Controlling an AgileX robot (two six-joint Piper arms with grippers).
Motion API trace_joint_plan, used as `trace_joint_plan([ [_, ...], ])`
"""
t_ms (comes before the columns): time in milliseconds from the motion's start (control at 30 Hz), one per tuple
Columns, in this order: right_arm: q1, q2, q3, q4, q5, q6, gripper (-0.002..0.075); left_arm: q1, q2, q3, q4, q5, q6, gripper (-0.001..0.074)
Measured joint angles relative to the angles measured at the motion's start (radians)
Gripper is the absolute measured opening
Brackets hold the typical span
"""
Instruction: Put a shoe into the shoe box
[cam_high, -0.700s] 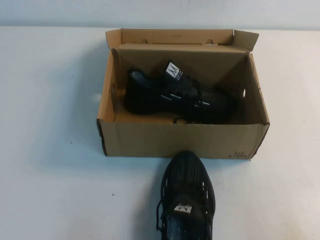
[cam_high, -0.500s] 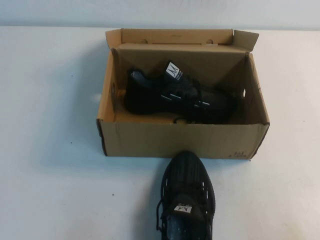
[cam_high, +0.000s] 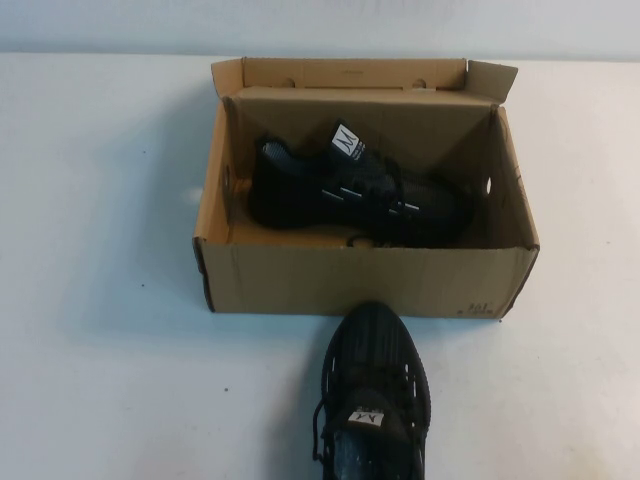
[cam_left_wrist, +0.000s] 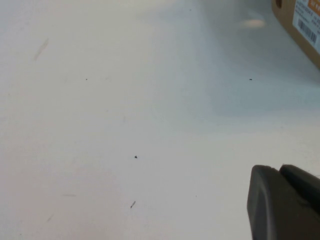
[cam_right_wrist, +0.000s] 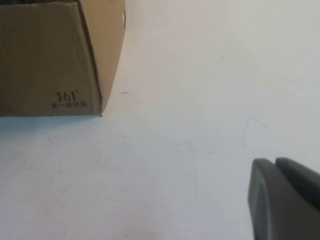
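Observation:
A brown cardboard shoe box (cam_high: 365, 280) stands open at the table's middle, its flap lid tipped back. Inside it lies a black knit shoe (cam_high: 350, 195) on its side, white tongue label up. An identical black shoe (cam_high: 372, 390) rests on the table just in front of the box, toe touching or nearly touching the front wall. Neither arm shows in the high view. My left gripper (cam_left_wrist: 280, 169) hovers shut over bare table, a box corner (cam_left_wrist: 300, 25) at the far edge of its view. My right gripper (cam_right_wrist: 275, 161) is shut too, apart from the box (cam_right_wrist: 55, 60).
The white table (cam_high: 100, 350) spreads wide on both sides of the box. A pale wall runs along the table's far edge behind the lid.

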Motion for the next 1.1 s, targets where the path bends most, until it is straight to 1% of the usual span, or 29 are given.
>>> trace_joint_plan([
  [700,0.0,0.0,0.0,0.0,-0.018,0.0,-0.0016,0.0,0.0,0.0,0.025,-0.004,0.0,-0.0001],
  [767,0.0,0.0,0.0,0.0,-0.065,0.0,-0.0016,0.0,0.0,0.002,0.025,-0.02,0.0,-0.0001],
  [833,0.0,0.0,0.0,0.0,-0.151,0.0,-0.0016,0.0,0.0,0.002,0.025,-0.057,0.0,-0.0001],
  [967,0.0,0.0,0.0,0.0,-0.39,0.0,-0.0016,0.0,0.0,0.002,0.025,-0.182,-0.002,-0.0001],
  [1100,0.0,0.0,0.0,0.001,-0.634,0.0,-0.0016,0.0,0.0,0.002,0.025,-0.355,-0.006,-0.0001],
])
